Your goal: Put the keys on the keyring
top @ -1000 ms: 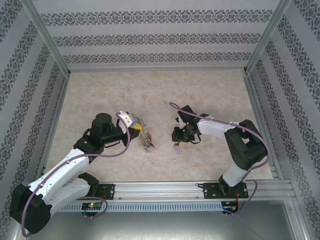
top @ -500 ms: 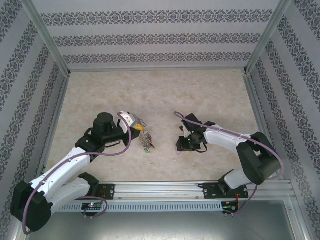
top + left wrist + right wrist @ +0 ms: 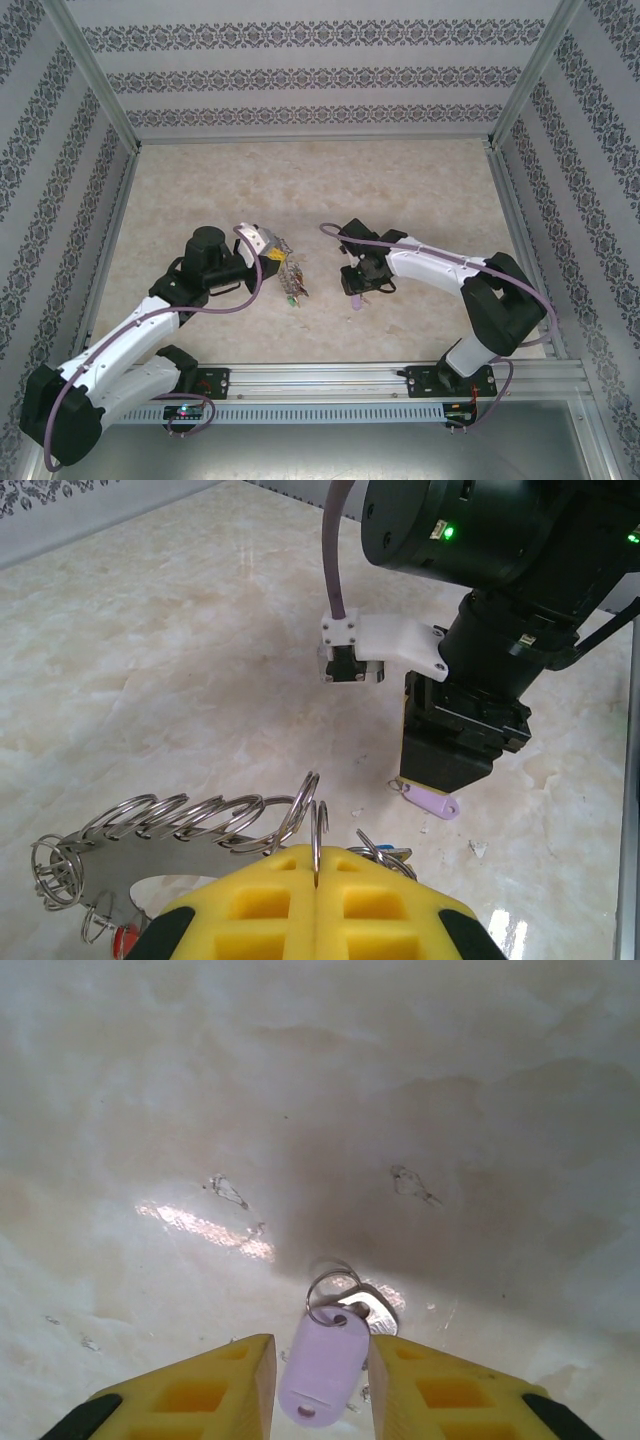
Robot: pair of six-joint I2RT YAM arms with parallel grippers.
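Observation:
My left gripper [image 3: 318,865] is shut on one wire loop at the rim of the keyring [image 3: 150,855], a flat grey metal ring fringed with loops, which it holds tilted well above the table. From above, the keyring [image 3: 286,270] pokes out of the left gripper [image 3: 272,254]. A blue key [image 3: 392,852] and a red key [image 3: 125,940] hang at its rim. The lilac key [image 3: 322,1365] lies on the table with its small split ring and metal blade. My right gripper [image 3: 320,1345] is open, a yellow finger on either side of the key's lilac head [image 3: 432,801].
The marble-look table top [image 3: 300,190] has patterned walls on three sides and an aluminium rail [image 3: 330,378] along the near edge. The right gripper [image 3: 358,285] and the keyring are about a hand's width apart. Small scuffs mark the table [image 3: 225,1190].
The right arm swung out to the right and came back left, ending low over the lilac key with its fingers slightly wider. The left arm and keyring have stayed still.

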